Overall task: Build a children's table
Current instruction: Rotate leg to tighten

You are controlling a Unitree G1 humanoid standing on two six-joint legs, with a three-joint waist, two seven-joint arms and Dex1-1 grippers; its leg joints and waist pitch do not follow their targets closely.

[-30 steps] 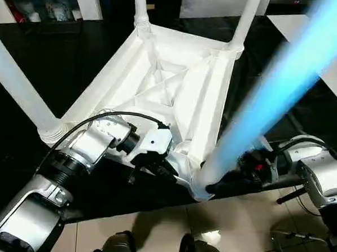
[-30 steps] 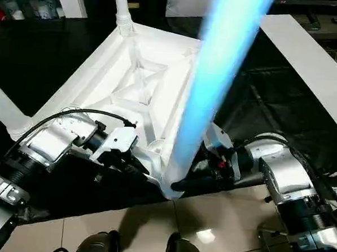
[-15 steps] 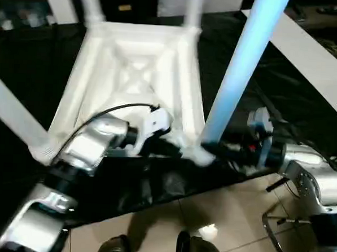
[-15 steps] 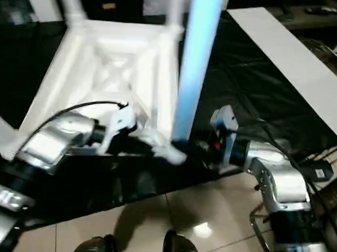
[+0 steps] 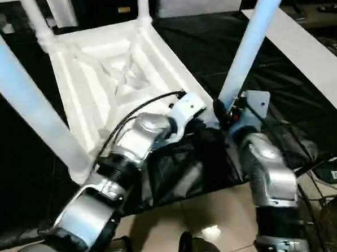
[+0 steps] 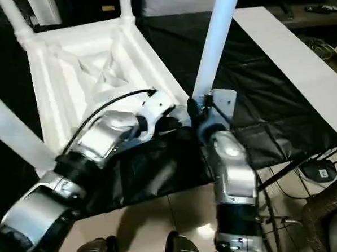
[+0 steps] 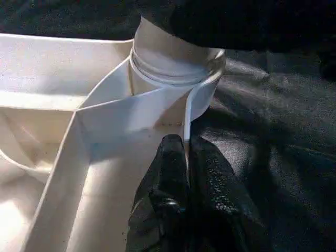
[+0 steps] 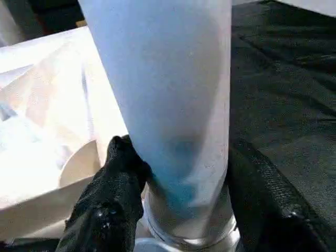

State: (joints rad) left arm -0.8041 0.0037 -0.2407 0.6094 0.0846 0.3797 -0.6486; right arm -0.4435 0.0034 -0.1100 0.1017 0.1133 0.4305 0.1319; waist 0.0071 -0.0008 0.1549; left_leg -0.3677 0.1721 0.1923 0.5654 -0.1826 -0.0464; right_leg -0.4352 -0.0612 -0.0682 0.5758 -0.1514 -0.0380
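— White plastic all over: the children's table (image 5: 111, 78) lies upside down on the black cover (image 5: 283, 92) of the bench (image 6: 285, 47), ribbed underside up. Where is the free room?

— Behind the right gripper (image 8: 178, 184) the cover is open up to the bench's pale edge. Just below both grippers the cover's edge hangs over the tiled floor (image 5: 209, 213).

— And the grippers?

— The right gripper closes around the near leg (image 5: 246, 51), just above its corner socket. The left gripper (image 7: 184, 157) pinches the thin rim beside that socket.

— Which way do the legs point?

— They stand upright from the corners, long axis nearly vertical.
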